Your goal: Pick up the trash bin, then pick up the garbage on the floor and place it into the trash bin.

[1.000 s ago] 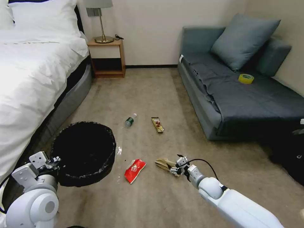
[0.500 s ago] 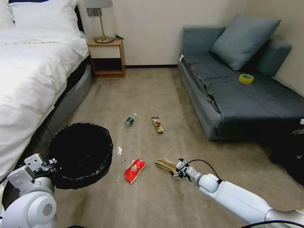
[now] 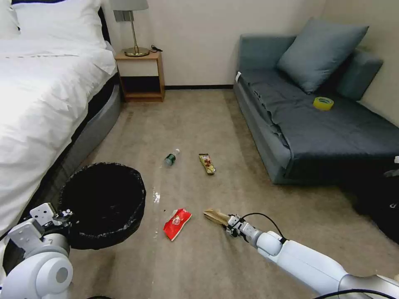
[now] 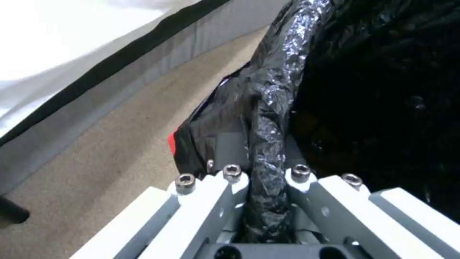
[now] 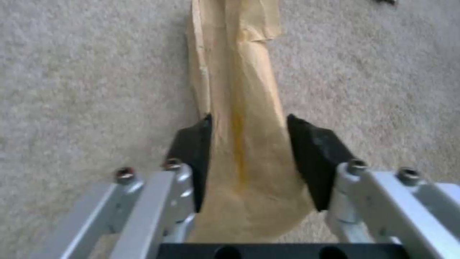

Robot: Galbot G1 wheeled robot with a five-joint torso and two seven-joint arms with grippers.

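Observation:
The trash bin (image 3: 104,203), black-lined, hangs at the lower left off my left gripper (image 3: 62,216). The left wrist view shows that gripper (image 4: 266,172) shut on the crinkled bag rim (image 4: 268,90). The garbage lies on the carpet: a red snack packet (image 3: 176,223), a brown paper bag (image 3: 214,215), a clear bottle (image 3: 170,158) and a long wrapper (image 3: 206,162). My right gripper (image 3: 230,221) is down at the paper bag's near end. In the right wrist view it (image 5: 248,126) stands open, its black pads (image 5: 311,151) on either side of the paper bag (image 5: 239,72).
A white bed (image 3: 37,104) runs along the left, close to the bin. A grey sofa (image 3: 324,128) with a yellow tape roll (image 3: 323,103) stands on the right. A wooden nightstand (image 3: 141,74) is at the far wall. Open carpet lies between.
My right arm has stretched out and dropped lower, bringing the gripper down over the paper bag. The bin in my left gripper has sunk slightly and shifted left.

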